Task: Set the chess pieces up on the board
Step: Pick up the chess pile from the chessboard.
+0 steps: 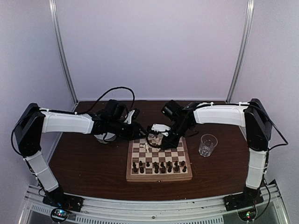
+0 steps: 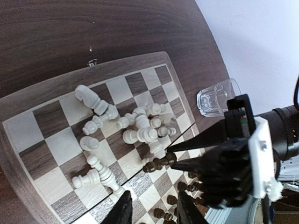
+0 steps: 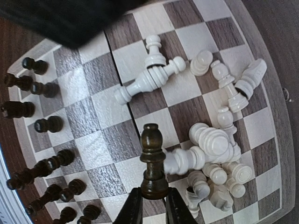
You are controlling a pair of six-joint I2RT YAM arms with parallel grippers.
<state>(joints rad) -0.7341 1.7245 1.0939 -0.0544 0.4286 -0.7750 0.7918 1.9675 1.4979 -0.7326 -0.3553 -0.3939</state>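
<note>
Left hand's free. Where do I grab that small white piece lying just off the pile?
I'd grip the small white piece across its narrow waist, between head and base, with the left hand coming straight down. It lies on its side, so set the fingers crosswise to its length.

Dark wooden table (image 1: 84, 163) — board (image 1: 159, 178), glass (image 1: 207, 145)

Top view: way up behind the arm bases (image 1: 63, 200), facing the back wall (image 1: 149, 46), whole table (image 1: 84, 163) and board (image 1: 161, 156) in frame, pretty far off. Left wrist: close, angled down across the board toward the glass (image 2: 214, 99). Right wrist: closest, nearly straight down. Shared by both wrists: heap of white pieces (image 3: 215, 142), plus the dark piece (image 3: 152, 158).
</note>
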